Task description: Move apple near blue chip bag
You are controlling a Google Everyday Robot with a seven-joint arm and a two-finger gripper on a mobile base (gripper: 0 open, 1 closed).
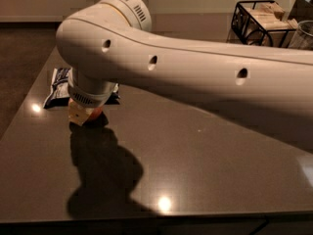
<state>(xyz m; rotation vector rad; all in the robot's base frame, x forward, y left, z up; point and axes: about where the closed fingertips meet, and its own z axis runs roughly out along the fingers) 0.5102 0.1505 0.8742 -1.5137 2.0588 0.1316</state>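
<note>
The blue chip bag lies flat at the back left of the dark table. It is dark blue and white, and my white arm covers part of it. My gripper points down at the table just in front of the bag's middle. A small patch of the red-orange apple shows under the wrist, low at the table surface and right next to the bag. The rest of the apple is hidden by the gripper.
A black wire basket with wooden blocks stands at the back right, with a clear glass container beside it. The table's left edge runs close to the bag. The front edge lies along the bottom of the view.
</note>
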